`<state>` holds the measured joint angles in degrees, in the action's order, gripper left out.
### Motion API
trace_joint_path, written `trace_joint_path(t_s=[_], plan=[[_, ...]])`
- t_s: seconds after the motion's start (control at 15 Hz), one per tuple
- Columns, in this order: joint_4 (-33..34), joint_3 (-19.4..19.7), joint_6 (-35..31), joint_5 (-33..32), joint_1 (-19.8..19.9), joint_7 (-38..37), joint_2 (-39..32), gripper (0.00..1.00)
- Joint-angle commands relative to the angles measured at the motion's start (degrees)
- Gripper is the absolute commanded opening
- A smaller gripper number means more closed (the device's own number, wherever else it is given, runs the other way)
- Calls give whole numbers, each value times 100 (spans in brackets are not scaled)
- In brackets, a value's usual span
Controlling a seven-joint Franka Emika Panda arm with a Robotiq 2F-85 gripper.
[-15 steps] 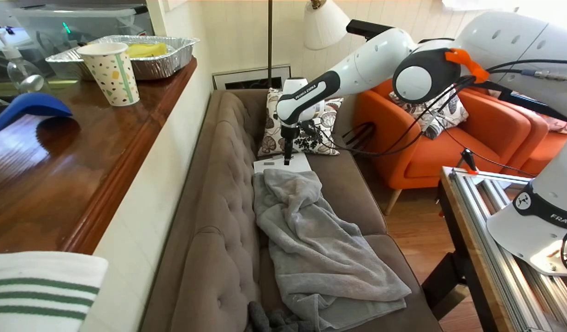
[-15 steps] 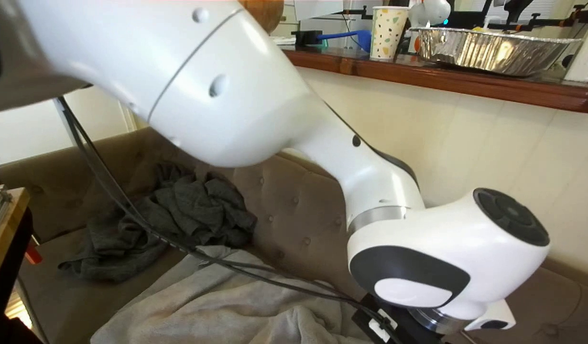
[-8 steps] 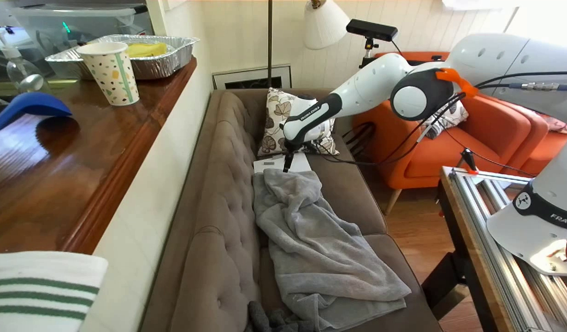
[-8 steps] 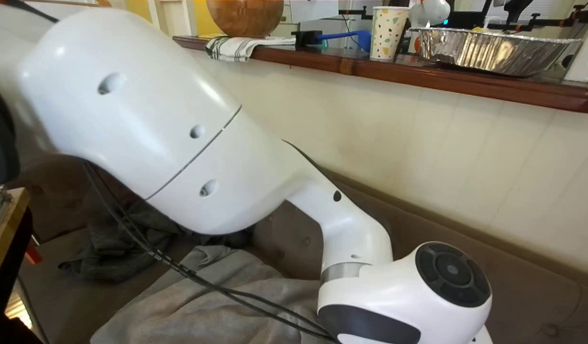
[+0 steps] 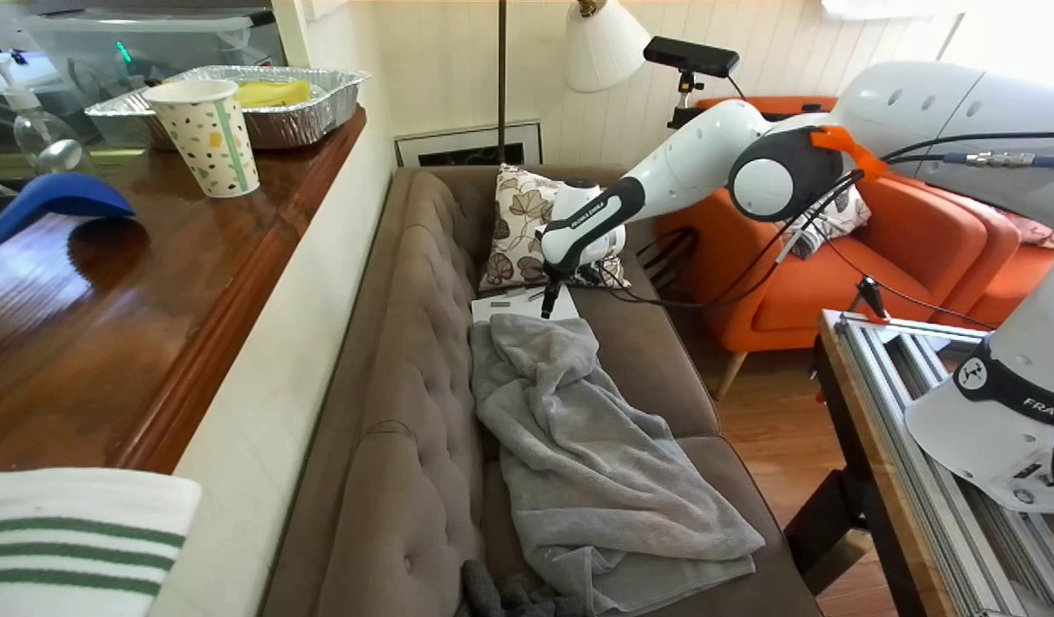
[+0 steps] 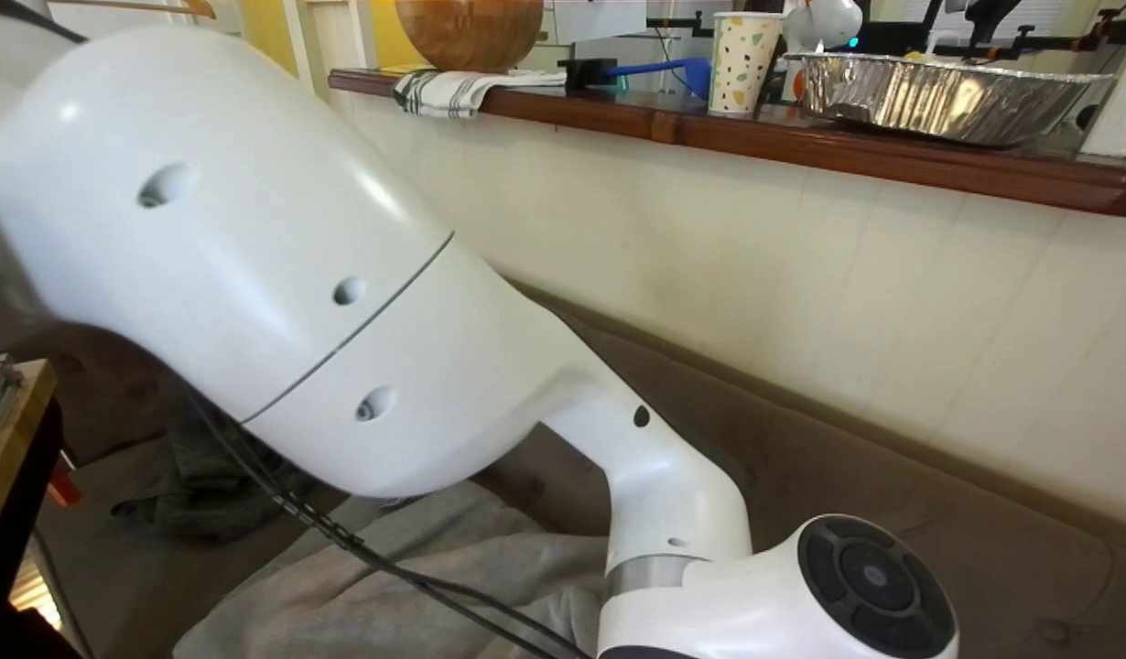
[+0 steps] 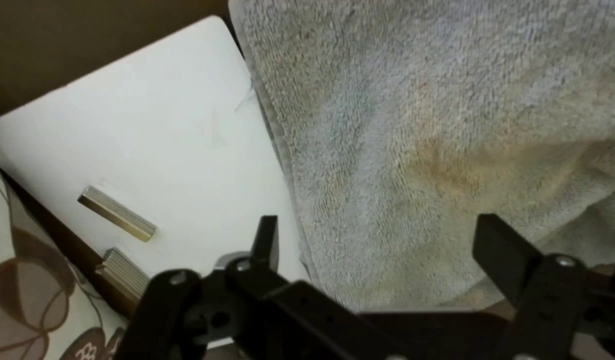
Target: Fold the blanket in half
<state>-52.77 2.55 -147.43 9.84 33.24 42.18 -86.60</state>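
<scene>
The light-grey blanket (image 5: 613, 480) lies lengthwise on the seat of the brown sofa (image 5: 433, 377), rumpled into long wrinkles, with a bunched fold toward one end. That end meets a white panel (image 7: 177, 130), which lies between it and a leaf-patterned pillow (image 5: 514, 227). The hand (image 7: 377, 237) is at this edge, its fingers (image 7: 502, 252) spread well apart: in the wrist view one fingertip stands above the panel and the other above the blanket, with the fabric's edge running between them. Whether either tip touches anything is hard to judge from these angles. A ridged metallic strip (image 7: 117, 212) lies on the panel.

In an exterior view the arm (image 6: 416, 366) hides much of the blanket. A dark grey cloth (image 5: 484, 590) sits crumpled just beside the blanket's opposite end. On the wooden counter (image 5: 236, 283) a speckled cup (image 5: 206, 141) stands beside a foil tray (image 5: 321, 111).
</scene>
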Motion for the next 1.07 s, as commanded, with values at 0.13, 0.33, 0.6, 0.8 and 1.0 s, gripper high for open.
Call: trace_joint_path(t_s=[0.13,0.33,0.6,0.8,1.0], plan=[[-103,370,778,-664,-121,-970,1,100],[-68,169,806,-716,-36,-1022,1,100],[-105,-48,637,-628,15,-1046,23,100],[-204,-88,677,-586,28,-1292,28,100],[-281,-78,774,-554,19,-1601,26,100]])
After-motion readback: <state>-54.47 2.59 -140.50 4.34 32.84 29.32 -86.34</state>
